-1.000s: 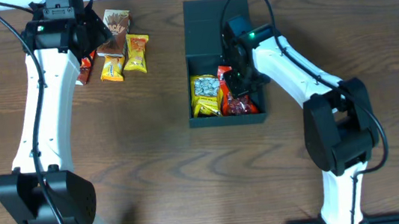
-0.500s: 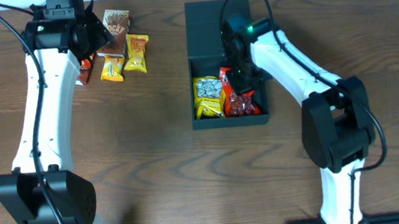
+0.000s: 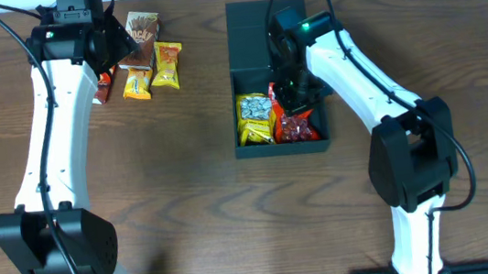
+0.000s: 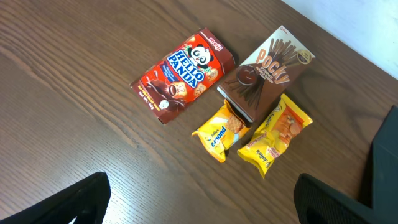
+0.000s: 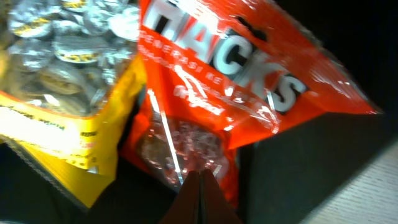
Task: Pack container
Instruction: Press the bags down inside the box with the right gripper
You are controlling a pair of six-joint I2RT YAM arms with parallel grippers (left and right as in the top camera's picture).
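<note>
The container (image 3: 282,147) is a dark box standing right of the table's middle, its flap lid open at the far end. Inside lie a yellow packet (image 3: 254,117) and a red packet (image 3: 295,127). My right gripper (image 3: 294,87) hangs in the box just above them. In the right wrist view its jaws are pressed shut (image 5: 200,179) with nothing between them, pointing at the red packet (image 5: 236,81) beside the yellow one (image 5: 62,93). My left gripper (image 4: 205,211) is open wide over bare table, a little short of the loose snacks.
At the far left lie a red Hello Panda packet (image 4: 183,74), a brown Pocky box (image 4: 267,71) and two small yellow packets (image 4: 221,130) (image 4: 273,134). The Pocky box rests partly on one yellow packet. The container's dark wall (image 5: 298,168) stands close to the right gripper.
The right gripper, still shut, has drawn back upward from the red packet. The left arm has not moved.
</note>
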